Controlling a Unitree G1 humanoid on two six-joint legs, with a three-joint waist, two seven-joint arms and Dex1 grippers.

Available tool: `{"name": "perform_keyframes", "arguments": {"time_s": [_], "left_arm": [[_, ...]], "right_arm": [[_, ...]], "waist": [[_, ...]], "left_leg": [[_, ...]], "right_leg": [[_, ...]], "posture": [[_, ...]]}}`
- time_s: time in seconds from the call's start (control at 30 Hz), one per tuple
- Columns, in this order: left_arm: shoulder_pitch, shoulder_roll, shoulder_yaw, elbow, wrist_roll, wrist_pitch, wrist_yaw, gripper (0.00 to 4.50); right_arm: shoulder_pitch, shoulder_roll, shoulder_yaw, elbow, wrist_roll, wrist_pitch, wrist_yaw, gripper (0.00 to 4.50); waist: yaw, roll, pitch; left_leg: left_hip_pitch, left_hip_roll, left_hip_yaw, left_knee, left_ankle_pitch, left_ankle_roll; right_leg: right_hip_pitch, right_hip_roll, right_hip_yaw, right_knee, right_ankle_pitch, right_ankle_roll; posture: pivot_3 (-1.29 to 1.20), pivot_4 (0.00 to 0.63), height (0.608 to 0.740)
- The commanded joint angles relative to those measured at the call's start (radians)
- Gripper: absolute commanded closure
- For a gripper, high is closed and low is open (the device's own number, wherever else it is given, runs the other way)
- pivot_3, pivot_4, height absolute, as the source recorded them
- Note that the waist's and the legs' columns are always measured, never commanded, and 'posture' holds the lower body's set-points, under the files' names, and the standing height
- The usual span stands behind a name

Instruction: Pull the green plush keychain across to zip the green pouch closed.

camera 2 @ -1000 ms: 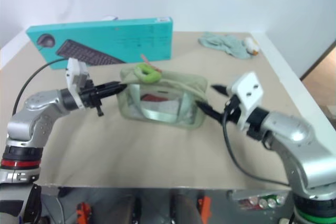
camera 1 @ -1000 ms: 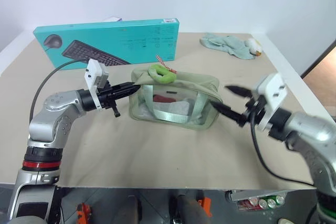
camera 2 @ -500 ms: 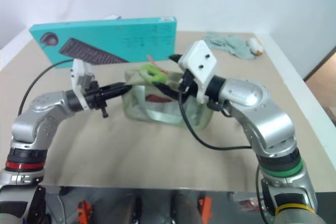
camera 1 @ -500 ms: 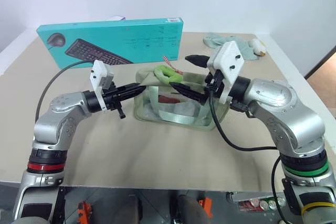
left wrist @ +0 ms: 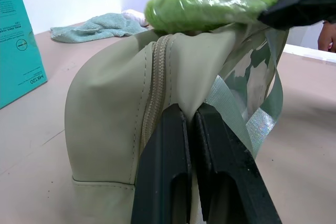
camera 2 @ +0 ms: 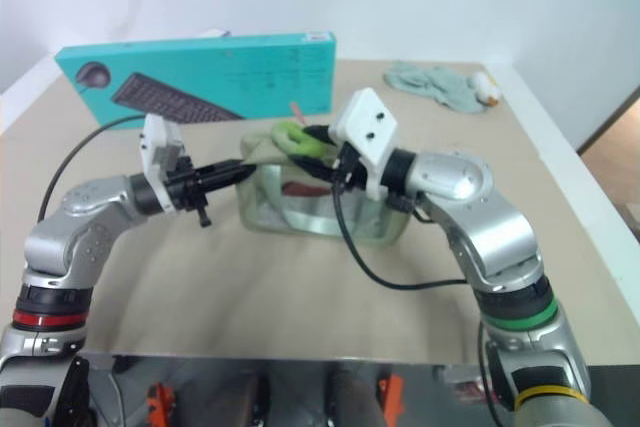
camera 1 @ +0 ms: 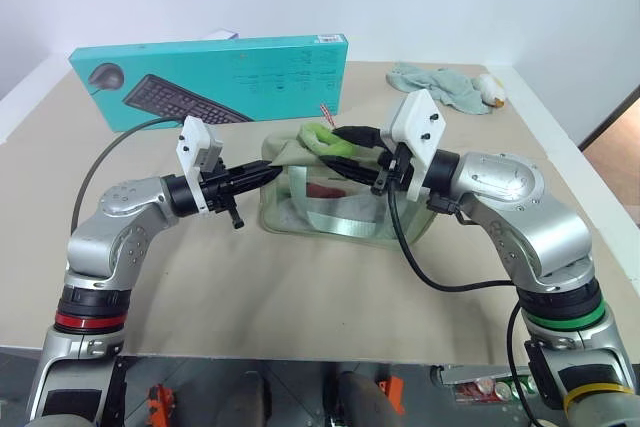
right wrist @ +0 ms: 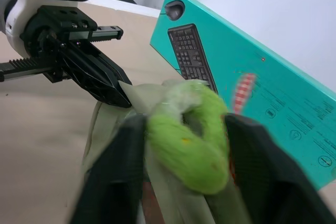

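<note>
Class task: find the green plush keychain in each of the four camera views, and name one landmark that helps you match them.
Left eye view: green plush keychain on top of the green pouch, at its left end.
Right eye view: same spot.
Left wrist view: above the pouch's zipper end.
Right wrist view: centre, between the right gripper fingers.
Shared landmark: teal keyboard box.
</note>
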Motion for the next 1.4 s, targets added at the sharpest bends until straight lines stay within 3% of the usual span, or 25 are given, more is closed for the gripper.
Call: {"name": "perform_keyframes", "arguments": {"time_s": [0.03, 0.07, 0.1, 0.53, 0.73, 0.97, 1.23, 1.4], "left_arm": [[-0.002, 0.004, -0.004, -0.034, -0.009, 0.0, 0.0, 4.5], [-0.005, 0.002, -0.006, -0.032, -0.008, 0.0, 0.001, 4.5], [-0.008, 0.001, -0.008, -0.03, -0.007, 0.0, 0.002, 4.5], [-0.033, -0.001, -0.017, 0.026, 0.017, -0.013, 0.004, 4.5], [-0.049, -0.009, -0.03, 0.062, 0.038, -0.029, 0.017, 4.5], [-0.065, -0.019, -0.04, 0.095, 0.052, -0.035, 0.015, 4.5], [-0.07, -0.017, -0.042, 0.103, 0.06, -0.042, 0.007, 4.5], [-0.067, -0.014, -0.04, 0.099, 0.058, -0.035, 0.006, 4.5]], "right_arm": [[0.001, -0.002, -0.033, -0.019, -0.004, 0.0, 0.001, 3.94], [0.005, -0.005, -0.036, -0.021, -0.005, 0.001, 0.001, 4.41], [0.008, -0.007, -0.039, -0.022, -0.005, 0.002, 0.0, 4.46], [0.014, -0.027, -0.199, -0.074, 0.036, 0.054, -0.062, 4.46], [0.061, -0.125, -0.354, -0.113, 0.053, 0.082, -0.076, 4.46], [0.14, -0.194, -0.44, -0.158, 0.075, 0.108, -0.077, 4.46], [0.396, -0.3, -0.658, -0.147, 0.026, 0.065, -0.035, 4.46], [0.683, -0.315, -0.804, -0.137, -0.089, 0.002, 0.003, 4.46]], "waist": [[0.0, 0.0, 0.0], [0.0, 0.0, 0.0], [0.0, 0.0, 0.0], [0.001, 0.0, 0.0], [0.003, 0.0, 0.0], [0.002, 0.0, 0.0], [0.004, 0.0, 0.0], [0.011, 0.0, 0.0]], "left_leg": [[0.0, 0.0, 0.0, 0.0, 0.0, 0.0], [0.0, 0.0, 0.0, 0.0, 0.0, 0.0], [0.0, 0.0, 0.0, 0.0, 0.0, 0.0], [0.0, -0.001, 0.0, 0.0, 0.0, 0.0], [0.0, -0.002, 0.0, 0.0, 0.0, 0.0], [0.0, -0.002, 0.0, 0.0, 0.0, 0.001], [0.0, -0.004, 0.001, 0.0, 0.0, 0.002], [0.0, -0.004, -0.001, 0.0, 0.0, 0.002]], "right_leg": [[0.0, 0.0, 0.0, 0.0, 0.0, 0.0], [0.0, 0.0, 0.0, 0.0, 0.0, 0.0], [0.0, 0.0, 0.0, 0.0, 0.0, 0.0], [0.0, -0.001, 0.0, 0.0, 0.0, 0.0], [0.001, -0.002, 0.0, 0.0, 0.0, 0.001], [0.001, -0.003, 0.0, -0.001, 0.0, 0.002], [0.002, -0.004, 0.001, -0.003, 0.001, 0.004], [0.004, -0.004, -0.001, -0.004, 0.001, 0.005]], "posture": [[0.0, 0.15, 0.74], [0.0, 0.15, 0.74], [0.0, 0.15, 0.74], [0.0, 0.15, 0.74], [0.0, 0.15, 0.74], [0.0, 0.15, 0.74], [0.0, 0.15, 0.74], [0.0, 0.15, 0.74]]}}
